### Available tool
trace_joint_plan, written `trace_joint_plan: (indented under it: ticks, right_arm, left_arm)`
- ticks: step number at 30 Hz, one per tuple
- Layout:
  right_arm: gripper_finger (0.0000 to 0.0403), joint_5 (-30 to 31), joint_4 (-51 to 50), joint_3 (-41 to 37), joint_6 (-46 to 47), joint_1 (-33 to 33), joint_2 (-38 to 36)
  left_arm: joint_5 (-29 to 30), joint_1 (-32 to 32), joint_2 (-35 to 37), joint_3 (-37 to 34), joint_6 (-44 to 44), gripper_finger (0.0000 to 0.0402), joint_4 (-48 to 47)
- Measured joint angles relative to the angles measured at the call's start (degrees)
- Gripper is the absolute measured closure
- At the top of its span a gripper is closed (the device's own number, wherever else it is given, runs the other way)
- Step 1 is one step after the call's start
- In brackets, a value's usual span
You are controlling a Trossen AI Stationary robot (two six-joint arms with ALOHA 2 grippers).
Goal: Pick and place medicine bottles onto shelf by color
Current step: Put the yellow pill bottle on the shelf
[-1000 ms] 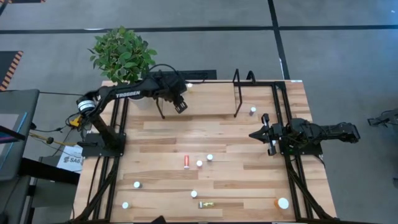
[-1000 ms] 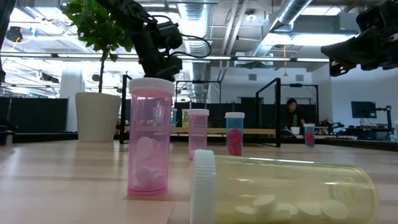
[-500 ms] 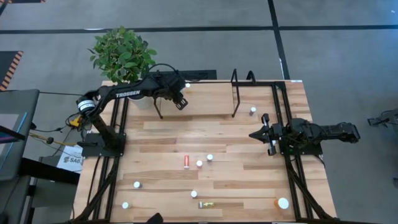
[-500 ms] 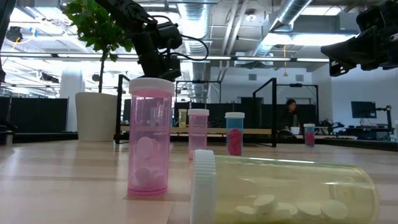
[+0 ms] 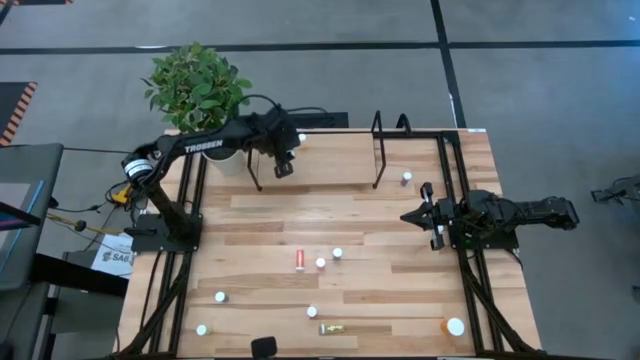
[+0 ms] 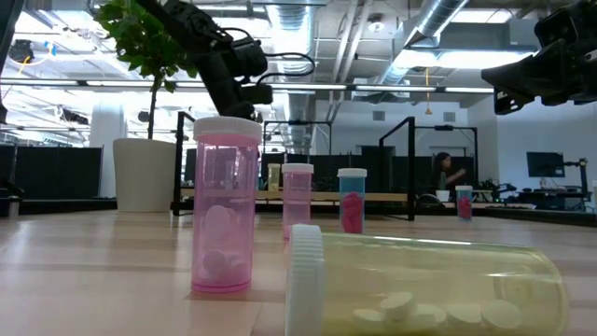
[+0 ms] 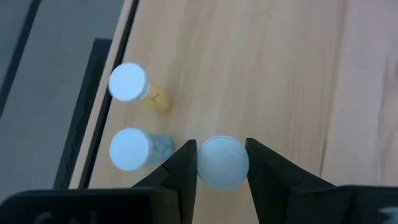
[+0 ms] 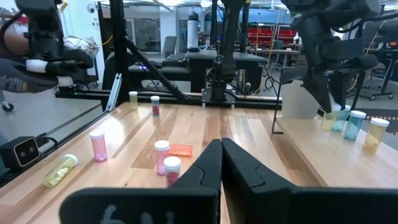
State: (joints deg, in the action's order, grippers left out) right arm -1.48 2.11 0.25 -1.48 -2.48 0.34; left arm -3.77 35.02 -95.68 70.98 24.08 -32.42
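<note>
My left gripper (image 5: 283, 167) is above the far left end of the shelf (image 5: 330, 165), a light-wood board in a black tube frame, and is shut on a white-capped bottle (image 7: 222, 163) whose body is hidden under its cap. A yellow bottle (image 7: 129, 83) and a bluish bottle (image 7: 130, 150) stand beside it at the shelf's edge. Several more bottles are on the table: a red one lying down (image 5: 299, 260), a yellow one lying down (image 5: 332, 328), and a larger orange one (image 5: 452, 326). My right gripper (image 5: 412, 215) is shut and empty at the table's right side. My left gripper pinches the bottle at its white cap (image 7: 204, 167) between its two fingers, which come from above and point down. The bottle is upright. I cannot tell whether its base stands on the shelf or hangs clear of it.
A potted plant (image 5: 197, 90) stands at the far left corner, close behind my left arm. A white-capped bottle (image 5: 405, 178) stands just right of the shelf's right end loop (image 5: 380, 150). A person (image 6: 446, 173) is in the room behind.
My left gripper has gone a little toward the table's left edge over the shelf, and it shows at about the same height in the low view. My right arm has kept still.
</note>
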Motion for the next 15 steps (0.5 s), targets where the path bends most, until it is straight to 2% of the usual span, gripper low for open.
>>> trace_joint_plan:
  ticks: [9,15]
  right_arm:
    - [0.0377,0.0,0.0,0.0,0.0,0.0,0.0]
    - [0.0377,0.0,0.0,0.0,0.0,0.0,0.0]
  left_arm:
    - [-7.9,3.4,0.0,0.0,10.8,0.0303,-0.3]
    - [-9.5,4.3,-1.0,0.0,13.8,0.0303,-0.6]
